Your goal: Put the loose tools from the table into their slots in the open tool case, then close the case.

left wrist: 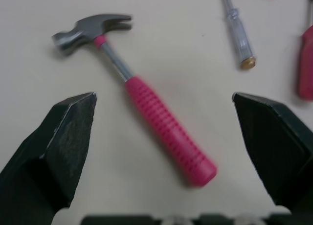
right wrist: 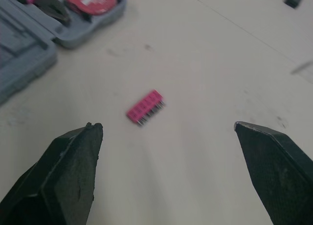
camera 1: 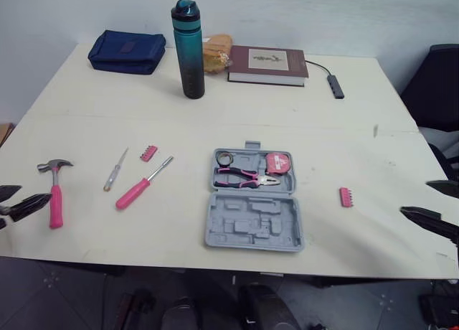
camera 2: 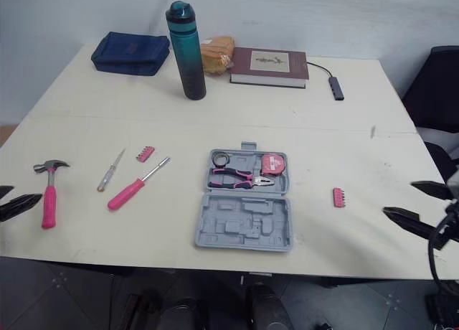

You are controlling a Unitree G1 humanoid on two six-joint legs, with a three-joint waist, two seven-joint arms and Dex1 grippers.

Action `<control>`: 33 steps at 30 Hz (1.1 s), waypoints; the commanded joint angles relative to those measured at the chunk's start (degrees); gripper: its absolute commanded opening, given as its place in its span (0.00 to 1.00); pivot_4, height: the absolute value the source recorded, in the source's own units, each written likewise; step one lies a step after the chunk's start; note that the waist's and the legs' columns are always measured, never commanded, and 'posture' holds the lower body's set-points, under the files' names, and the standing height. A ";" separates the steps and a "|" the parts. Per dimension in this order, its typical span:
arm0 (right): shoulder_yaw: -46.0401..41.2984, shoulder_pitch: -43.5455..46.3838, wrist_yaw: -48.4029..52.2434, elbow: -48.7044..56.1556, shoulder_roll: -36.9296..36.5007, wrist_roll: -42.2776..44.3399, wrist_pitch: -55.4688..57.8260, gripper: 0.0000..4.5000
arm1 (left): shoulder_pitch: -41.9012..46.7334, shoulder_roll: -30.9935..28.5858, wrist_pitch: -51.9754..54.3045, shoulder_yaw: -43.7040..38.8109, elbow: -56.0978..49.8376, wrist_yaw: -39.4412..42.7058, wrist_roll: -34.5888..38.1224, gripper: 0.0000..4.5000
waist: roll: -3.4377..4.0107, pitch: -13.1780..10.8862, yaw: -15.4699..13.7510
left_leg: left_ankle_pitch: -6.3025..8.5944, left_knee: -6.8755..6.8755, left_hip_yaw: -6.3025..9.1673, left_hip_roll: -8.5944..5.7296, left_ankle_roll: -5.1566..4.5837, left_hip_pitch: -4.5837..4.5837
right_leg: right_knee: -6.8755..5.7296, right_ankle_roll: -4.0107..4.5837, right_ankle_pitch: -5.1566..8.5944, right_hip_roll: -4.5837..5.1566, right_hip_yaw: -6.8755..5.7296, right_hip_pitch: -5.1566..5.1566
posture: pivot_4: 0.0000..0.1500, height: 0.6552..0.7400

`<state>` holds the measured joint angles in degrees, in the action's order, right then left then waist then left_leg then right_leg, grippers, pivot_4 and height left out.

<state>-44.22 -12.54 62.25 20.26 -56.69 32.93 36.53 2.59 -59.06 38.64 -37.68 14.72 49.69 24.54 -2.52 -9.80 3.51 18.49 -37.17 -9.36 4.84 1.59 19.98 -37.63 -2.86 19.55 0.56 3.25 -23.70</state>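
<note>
The left gripper [left wrist: 164,94] and right gripper [right wrist: 166,124] carry matte black fingers [left wrist: 58,142], broad at the base, faceted, tapering to blunt points. A thin black cable [camera 2: 431,251] loops by the right one.

The left tool [camera 1: 32,194] cut off by the left edge, the right tool [camera 1: 414,196] by the right, tan bundle [camera 1: 217,49] half hidden behind the bottle [camera 1: 190,54], print on the book [camera 1: 269,61] too small to read.
</note>
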 commanded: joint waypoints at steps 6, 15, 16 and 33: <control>20.17 20.19 -9.92 16.43 2.92 14.30 6.70 1.00 | 7.45 4.85 17.22 10.69 -18.64 -13.75 1.38 1.00 | 0.03 -0.03 0.09 | -0.10 -0.16 0.08 -0.03 0.05 0.07 | -0.13 -0.06 -0.03 -0.01 0.00 -0.02 | 1.00 0.97; 39.80 40.84 -17.31 15.55 11.99 12.12 7.75 1.00 | 15.44 10.33 16.35 22.05 -13.72 -20.34 -3.87 1.00 | 0.04 -0.04 -0.16 | -0.15 -0.56 0.06 0.01 0.01 0.32 | -0.25 -0.07 -0.04 -0.03 0.00 -0.21 | 1.00 0.97; 40.84 42.30 -17.87 15.30 12.85 12.12 7.89 1.00 | 16.45 10.83 15.35 23.07 -12.57 -20.25 -4.39 1.00 | 0.04 -0.04 -0.21 | -0.15 -0.59 0.06 0.02 0.01 0.35 | -0.25 -0.07 -0.04 -0.03 0.00 -0.23 | 1.00 0.97; 43.57 45.70 -18.00 14.76 14.17 10.79 7.85 1.00 | 23.26 13.69 12.16 24.29 -2.02 -19.63 -6.93 0.00 | 0.05 -0.03 -0.74 | -0.20 -0.82 0.08 -0.02 -0.10 0.36 | -0.42 -0.13 -0.08 0.05 -0.03 -0.20 | 1.00 0.97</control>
<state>-0.04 32.29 44.24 33.99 -42.30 43.90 45.05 25.87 -45.67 50.54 -12.93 11.85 29.64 17.40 -2.48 -9.83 2.77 18.29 -37.98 -9.28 4.82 1.49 20.35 -38.05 -3.00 19.47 0.61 3.22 -23.90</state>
